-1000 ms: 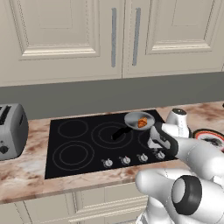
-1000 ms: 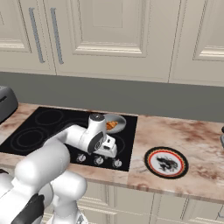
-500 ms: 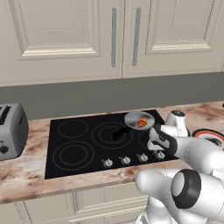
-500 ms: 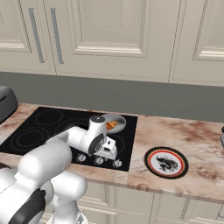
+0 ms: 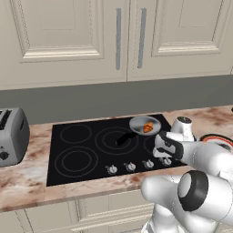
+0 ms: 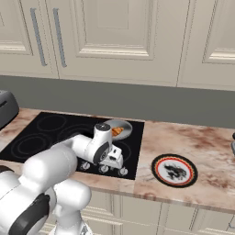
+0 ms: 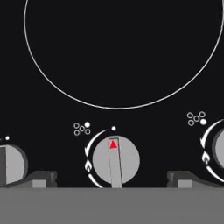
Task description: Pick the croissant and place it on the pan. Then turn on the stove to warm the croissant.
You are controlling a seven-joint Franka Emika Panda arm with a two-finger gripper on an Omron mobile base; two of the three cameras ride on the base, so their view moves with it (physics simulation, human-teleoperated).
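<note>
The orange-brown croissant (image 5: pixel 148 127) (image 6: pixel 117 131) lies in the small grey pan (image 5: pixel 139 123) (image 6: pixel 124 126) on the back right burner of the black stove (image 5: pixel 86 145) (image 6: pixel 41 137). My gripper (image 5: pixel 162 157) (image 6: pixel 113 163) (image 7: pixel 111 179) hangs open, pointing down at the row of silver knobs along the stove's front edge. In the hand view its fingertips (image 7: pixel 41 177) stand to either side of one knob (image 7: pixel 116 161), whose red marker points toward the burner ring (image 7: pixel 122 105). Nothing is held between them.
A grey toaster (image 5: pixel 11 136) (image 6: pixel 7 105) stands on the marble counter left of the stove. A round red-rimmed plate (image 6: pixel 174 170) (image 5: pixel 218 139) lies on the counter to the right. More knobs (image 7: pixel 11 164) (image 7: pixel 218 155) flank the centred one. Cabinets hang above.
</note>
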